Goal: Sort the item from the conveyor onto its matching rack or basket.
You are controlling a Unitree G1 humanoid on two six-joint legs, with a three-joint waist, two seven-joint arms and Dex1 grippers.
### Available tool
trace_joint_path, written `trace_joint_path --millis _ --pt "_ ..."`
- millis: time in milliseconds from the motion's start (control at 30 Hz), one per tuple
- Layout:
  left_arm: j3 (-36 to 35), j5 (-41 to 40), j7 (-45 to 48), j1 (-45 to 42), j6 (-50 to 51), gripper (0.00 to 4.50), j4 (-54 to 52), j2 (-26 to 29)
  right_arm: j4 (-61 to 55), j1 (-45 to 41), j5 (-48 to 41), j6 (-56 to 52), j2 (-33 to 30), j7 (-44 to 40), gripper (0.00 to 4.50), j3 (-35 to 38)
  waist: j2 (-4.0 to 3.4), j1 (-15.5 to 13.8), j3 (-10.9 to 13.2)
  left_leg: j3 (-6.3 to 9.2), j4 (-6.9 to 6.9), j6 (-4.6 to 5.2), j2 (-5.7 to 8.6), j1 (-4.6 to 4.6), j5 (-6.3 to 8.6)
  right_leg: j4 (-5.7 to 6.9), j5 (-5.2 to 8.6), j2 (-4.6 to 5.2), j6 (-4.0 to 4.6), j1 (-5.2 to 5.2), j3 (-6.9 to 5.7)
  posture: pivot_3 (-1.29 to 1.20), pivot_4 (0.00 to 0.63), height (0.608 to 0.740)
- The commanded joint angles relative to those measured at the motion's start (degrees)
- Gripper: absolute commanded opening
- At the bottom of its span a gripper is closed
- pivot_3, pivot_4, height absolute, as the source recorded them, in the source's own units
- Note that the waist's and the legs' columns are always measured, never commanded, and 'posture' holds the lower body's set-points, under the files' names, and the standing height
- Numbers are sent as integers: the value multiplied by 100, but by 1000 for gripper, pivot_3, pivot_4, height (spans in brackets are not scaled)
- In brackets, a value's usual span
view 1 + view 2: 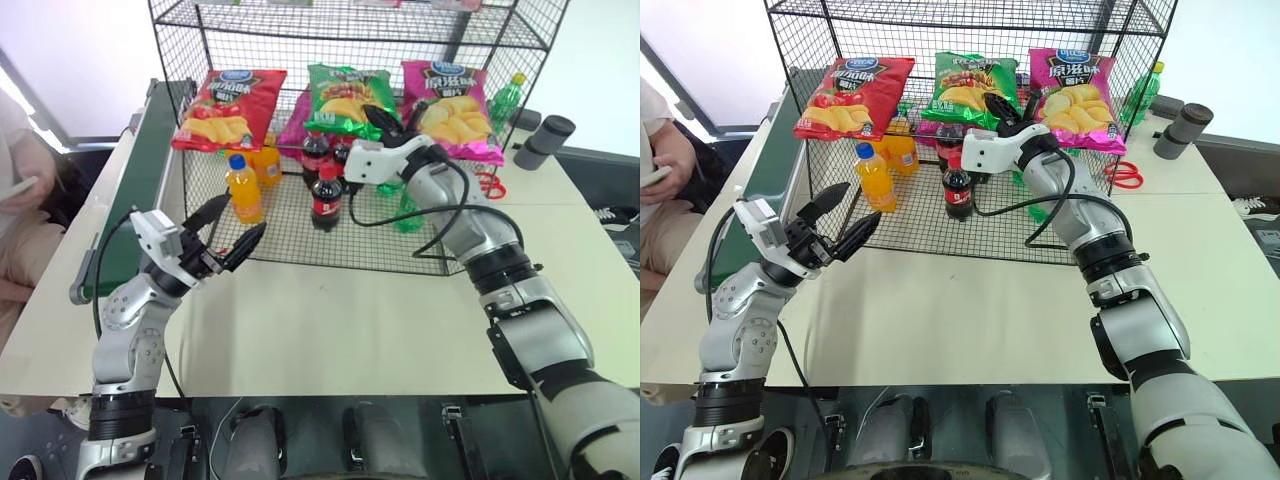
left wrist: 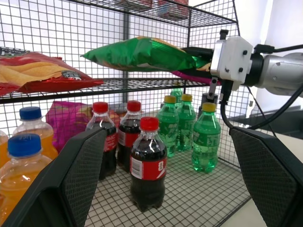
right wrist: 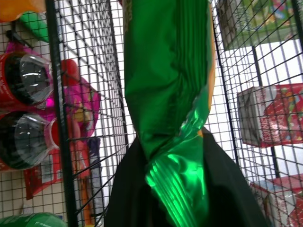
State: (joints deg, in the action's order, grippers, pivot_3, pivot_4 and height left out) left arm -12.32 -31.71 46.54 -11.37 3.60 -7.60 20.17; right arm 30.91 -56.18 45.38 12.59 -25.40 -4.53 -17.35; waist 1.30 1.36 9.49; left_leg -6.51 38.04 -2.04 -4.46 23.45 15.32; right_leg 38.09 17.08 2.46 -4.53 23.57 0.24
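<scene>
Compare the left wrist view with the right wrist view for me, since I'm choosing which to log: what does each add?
Left wrist view alone: the red chip bag on the shelf and the right end effector seen from the side. Right wrist view alone: red-and-white boxes behind the mesh, plus the crimped bag edge between the right end effector's fingers. Both show the green chip bag, cola bottles, and the black wire rack.

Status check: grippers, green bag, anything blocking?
Left gripper open, empty. Right gripper pinching green bag at rack shelf. Nothing blocking.
</scene>
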Motion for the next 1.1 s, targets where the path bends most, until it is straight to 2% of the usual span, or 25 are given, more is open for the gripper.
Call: trace_joint_path --millis 33,167,367,533,667,800,867,967,1100 --pt "38 6 6 12 -128 4500 -121 7 -138 -245 -111 25 -1 68 2607 -3 0 2 0 0 0 0 0 0 0 0 0 0 0 0 0 0 150 740" --pt "77 -19 -25 48 -131 4500 -156 -26 -506 -54 -410 142 -84 -264 4451 48 0 16 0 1 0 1 -1 -1 0 1 0 0 0 -1 0 0 150 740" --pt "120 -44 -3 89 -159 4500 -136 -37 -1562 437 -1245 217 -358 -1251 4451 280 0 1 0 9 0 18 -1 -1 10 0 -1 1 -1 -2 0 0 150 740" --pt "216 -35 8 66 -166 4500 -110 -87 -1816 499 -1863 -85 -373 -1823 4451 493 -1 -13 -1 10 1 20 -1 -1 11 2 -1 -1 -2 -2 0 0 150 740" --pt "242 -102 36 40 -107 4500 -64 -94 -1798 326 -3156 -1123 137 -2373 4451 1067 0 -15 0 10 1 20 -3 -1 11 2 -1 -2 -1 -2 0 0 150 740" --pt "288 -120 39 54 -65 4500 -118 -115 -1937 412 -3619 -1571 126 -3019 4451 1059 -1 -24 0 10 1 21 -4 -1 12 0 -1 -3 -1 -3 -2 0 150 740" --pt "271 -117 45 72 -58 4500 -110 -104 -2245 520 -4180 -2125 232 -3346 4451 1218 0 -33 0 11 1 23 -4 -1 13 0 -1 -2 -1 -3 -2 0 150 740" --pt "285 -109 72 122 -45 4500 -126 -98 -2056 475 -3792 -2033 -50 -3361 4451 994 -1 -38 0 12 1 24 -3 0 14 -1 -1 -1 -1 -3 -2 0 150 740" --pt "325 -122 50 108 -11 4500 -144 -160 -1425 0 -4188 -2510 313 -2986 4451 1334 -1 -14 0 11 1 25 -2 0 14 1 -1 -1 -1 -2 -2 0 150 740"
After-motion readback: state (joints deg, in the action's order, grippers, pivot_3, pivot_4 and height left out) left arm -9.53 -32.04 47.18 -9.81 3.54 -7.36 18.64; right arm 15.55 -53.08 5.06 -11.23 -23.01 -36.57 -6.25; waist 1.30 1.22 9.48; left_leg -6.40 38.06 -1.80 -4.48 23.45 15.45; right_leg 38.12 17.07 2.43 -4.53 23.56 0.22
